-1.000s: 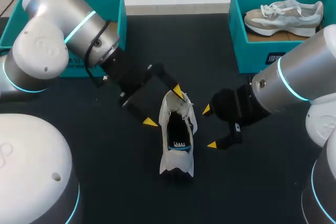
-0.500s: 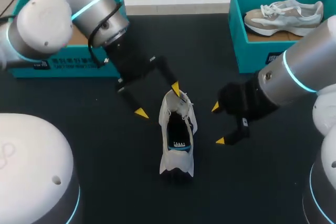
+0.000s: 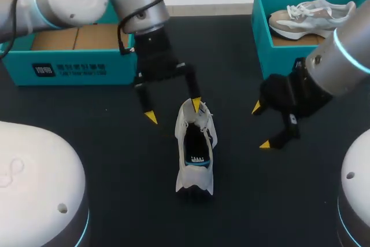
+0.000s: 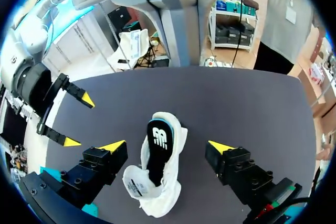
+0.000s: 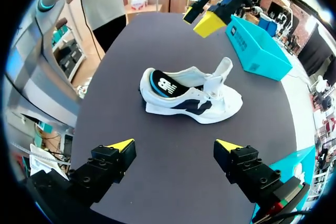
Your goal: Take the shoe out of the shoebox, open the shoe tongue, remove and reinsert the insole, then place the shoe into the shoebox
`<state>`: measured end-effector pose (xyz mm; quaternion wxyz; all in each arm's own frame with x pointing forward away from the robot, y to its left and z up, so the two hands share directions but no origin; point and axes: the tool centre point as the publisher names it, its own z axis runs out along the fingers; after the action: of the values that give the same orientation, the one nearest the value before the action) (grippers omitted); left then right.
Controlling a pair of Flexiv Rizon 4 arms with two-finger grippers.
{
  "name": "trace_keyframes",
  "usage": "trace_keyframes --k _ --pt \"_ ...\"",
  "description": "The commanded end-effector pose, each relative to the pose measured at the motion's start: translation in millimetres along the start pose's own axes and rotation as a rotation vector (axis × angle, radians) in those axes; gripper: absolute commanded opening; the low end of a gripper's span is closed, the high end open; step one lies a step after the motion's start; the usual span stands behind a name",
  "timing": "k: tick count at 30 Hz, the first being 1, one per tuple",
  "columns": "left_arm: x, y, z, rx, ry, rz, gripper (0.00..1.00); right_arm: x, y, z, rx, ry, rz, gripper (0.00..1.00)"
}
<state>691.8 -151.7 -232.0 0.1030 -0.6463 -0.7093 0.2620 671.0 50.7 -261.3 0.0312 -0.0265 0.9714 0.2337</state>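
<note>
A white shoe (image 3: pixel 195 150) lies on the dark table with its toe toward the back, its tongue raised and a black insole with a blue heel inside. My left gripper (image 3: pixel 173 110) hovers open over the toe end, one yellow tip right at the tongue. In the left wrist view the shoe (image 4: pixel 156 167) lies below and between the open fingers of that gripper (image 4: pixel 167 146). My right gripper (image 3: pixel 260 125) stands open to the shoe's right, well apart from it. The right wrist view has the shoe (image 5: pixel 189 97) side-on, ahead of its open gripper (image 5: pixel 175 145).
One teal shoebox (image 3: pixel 75 69) with a brown cardboard floor stands at the back left. Another teal shoebox (image 3: pixel 276 56) at the back right holds a grey-and-white sneaker (image 3: pixel 312 15). My right gripper (image 4: pixel 77 120) also shows beside the shoe in the left wrist view.
The left arm has swung toward the back, keeping its open gripper by the shoe's toe. The right gripper has drawn away to the right. The shoe has not moved.
</note>
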Motion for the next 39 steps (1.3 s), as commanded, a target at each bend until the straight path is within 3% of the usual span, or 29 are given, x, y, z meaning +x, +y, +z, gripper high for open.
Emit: trace_keyframes --k 1,2,6,8,19,39 --pt "-5.4 10 0 0.008 0.14 0.016 0.22 4.9 -7.1 -43 0.0 0.004 0.003 1.0" --pt "-5.2 11 2 0.012 0.152 0.027 0.0 4.3 -8.4 -46 0.014 0.009 0.011 1.0" --pt "-4.0 18 9 0.032 0.174 0.042 0.0 0.8 -10.0 -56 0.026 0.006 0.018 1.0" --pt "-3.6 20 13 0.037 0.187 0.055 0.0 -1.3 -10.4 -60 0.055 -0.048 0.058 1.0" --pt "-6.5 12 62 -0.091 0.213 0.086 0.0 -1.3 -10.4 -60 0.055 -0.048 0.058 1.0" --pt "-12.7 38 134 -0.132 0.186 0.064 0.0 -1.3 -10.4 -60 0.055 -0.048 0.058 1.0"
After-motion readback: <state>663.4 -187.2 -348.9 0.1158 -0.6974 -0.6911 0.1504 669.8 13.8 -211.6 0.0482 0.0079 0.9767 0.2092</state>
